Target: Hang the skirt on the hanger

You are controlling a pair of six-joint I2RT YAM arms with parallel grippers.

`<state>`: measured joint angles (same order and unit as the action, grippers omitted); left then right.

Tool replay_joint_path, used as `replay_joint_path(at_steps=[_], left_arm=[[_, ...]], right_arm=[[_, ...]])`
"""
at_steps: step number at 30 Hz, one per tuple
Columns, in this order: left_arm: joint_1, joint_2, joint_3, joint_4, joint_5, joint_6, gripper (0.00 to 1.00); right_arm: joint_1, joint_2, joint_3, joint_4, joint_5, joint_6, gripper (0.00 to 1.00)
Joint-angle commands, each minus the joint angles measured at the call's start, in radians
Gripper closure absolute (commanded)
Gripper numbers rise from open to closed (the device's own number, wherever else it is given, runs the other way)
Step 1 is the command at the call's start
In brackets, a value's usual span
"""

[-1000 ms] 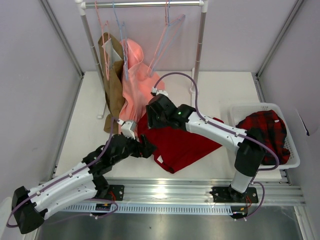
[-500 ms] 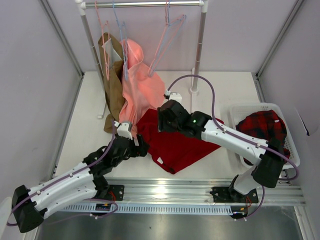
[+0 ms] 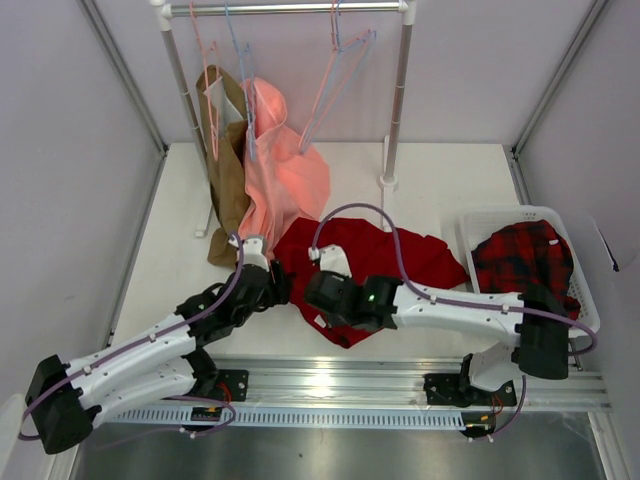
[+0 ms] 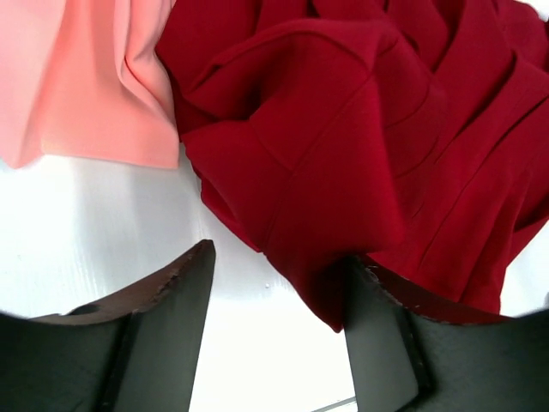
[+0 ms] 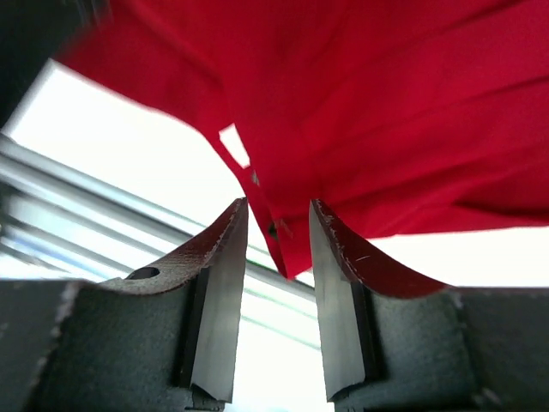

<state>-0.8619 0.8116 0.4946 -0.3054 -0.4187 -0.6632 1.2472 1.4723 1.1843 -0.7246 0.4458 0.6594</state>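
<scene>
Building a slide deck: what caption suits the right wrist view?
Right tool is above a corner of the dark red skirt, jaws apart.

My left arm [image 3: 140, 355] and right arm [image 3: 460, 305] wear white shells over black joints, with lilac cables [image 3: 352, 206] looped alongside. My right gripper [image 5: 277, 232] has wedge-shaped grey fingers [image 5: 219, 292], inner faces also grey.

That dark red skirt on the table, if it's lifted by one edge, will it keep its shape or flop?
Probably floppy: the skirt lies in soft folds and bunches. It would likely sag from a single pinch, as the edge below the right end effector looks thin. Pushed, it may bunch or slide on the smooth white table.
</scene>
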Motion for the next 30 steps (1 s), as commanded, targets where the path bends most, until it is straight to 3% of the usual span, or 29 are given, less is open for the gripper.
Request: replay_joint_path(at_steps=[1, 13, 19, 24, 30], left_arm=[[-0.006, 0.011, 0.059, 0.022, -0.038, 0.008, 0.39], [-0.006, 0.050, 0.073, 0.029, -0.038, 0.014, 0.43], [-0.005, 0.052, 0.062, 0.026, -0.051, 0.011, 0.44], [-0.005, 0.046, 0.076, 0.023, -0.054, 0.014, 0.48], [-0.005, 0.044, 0.081, 0.008, -0.061, 0.019, 0.60]], right_arm=[[0.060, 0.061, -0.015, -0.056, 0.074, 0.020, 0.59], [0.104, 0.160, -0.060, -0.121, 0.061, 0.045, 0.44], [0.118, 0.149, -0.104, -0.095, 0.028, 0.052, 0.43], [0.118, 0.149, -0.137, -0.070, 0.024, 0.060, 0.44], [0.072, 0.145, -0.178, -0.018, 0.028, 0.060, 0.59]])
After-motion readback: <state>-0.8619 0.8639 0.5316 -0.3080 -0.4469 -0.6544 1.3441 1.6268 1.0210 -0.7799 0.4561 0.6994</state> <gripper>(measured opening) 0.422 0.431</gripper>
